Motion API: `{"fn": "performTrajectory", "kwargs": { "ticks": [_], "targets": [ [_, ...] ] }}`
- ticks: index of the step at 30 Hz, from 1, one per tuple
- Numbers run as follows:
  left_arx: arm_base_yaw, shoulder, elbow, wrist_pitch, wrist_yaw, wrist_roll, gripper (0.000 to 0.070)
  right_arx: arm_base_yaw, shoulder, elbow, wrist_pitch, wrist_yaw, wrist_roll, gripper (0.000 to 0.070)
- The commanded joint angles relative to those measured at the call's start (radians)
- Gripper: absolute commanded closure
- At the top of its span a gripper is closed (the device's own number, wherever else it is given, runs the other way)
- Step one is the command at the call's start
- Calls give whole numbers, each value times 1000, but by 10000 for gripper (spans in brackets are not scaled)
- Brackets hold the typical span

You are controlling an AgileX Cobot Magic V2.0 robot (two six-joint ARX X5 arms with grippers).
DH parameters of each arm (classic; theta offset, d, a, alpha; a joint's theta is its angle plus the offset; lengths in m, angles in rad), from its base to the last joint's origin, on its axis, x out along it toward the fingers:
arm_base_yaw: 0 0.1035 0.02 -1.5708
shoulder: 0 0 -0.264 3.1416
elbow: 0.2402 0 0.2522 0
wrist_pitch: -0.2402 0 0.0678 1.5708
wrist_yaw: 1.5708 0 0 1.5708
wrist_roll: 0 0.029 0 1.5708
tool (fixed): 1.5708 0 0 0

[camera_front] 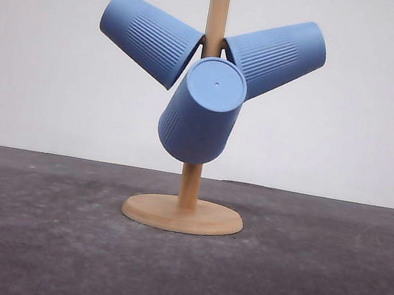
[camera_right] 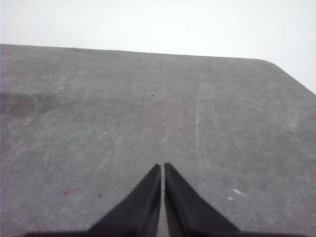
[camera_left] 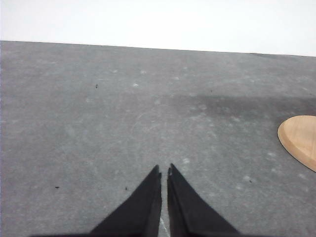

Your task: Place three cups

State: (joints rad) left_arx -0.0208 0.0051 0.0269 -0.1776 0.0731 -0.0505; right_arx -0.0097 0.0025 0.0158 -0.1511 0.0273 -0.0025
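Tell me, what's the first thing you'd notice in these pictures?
Three blue cups hanging upside down on a wooden stand in the middle of the dark table. The left cup and the right cup tilt outward, and the front cup shows its flat base to the camera. The left gripper and right gripper are shut and empty over the table.

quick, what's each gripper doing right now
Left gripper: closed, holding nothing, over the table.
Right gripper: closed, holding nothing.
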Motion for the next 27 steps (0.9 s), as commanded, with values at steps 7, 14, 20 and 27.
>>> {"fn": "performTrajectory", "kwargs": {
  "ticks": [7, 14, 20, 27],
  "targets": [
    [-1, -2, -14, -3, -3, 5, 700, -1, 1, -4, 11, 0, 11, 691],
    [-1, -2, -14, -3, -3, 5, 700, -1, 1, -4, 11, 0, 11, 691],
    [-1, -2, -14, -3, -3, 5, 700, -1, 1, -4, 11, 0, 11, 691],
    [-1, -2, -14, -3, -3, 5, 700, -1, 1, -4, 11, 0, 11, 691]
  ]
}}
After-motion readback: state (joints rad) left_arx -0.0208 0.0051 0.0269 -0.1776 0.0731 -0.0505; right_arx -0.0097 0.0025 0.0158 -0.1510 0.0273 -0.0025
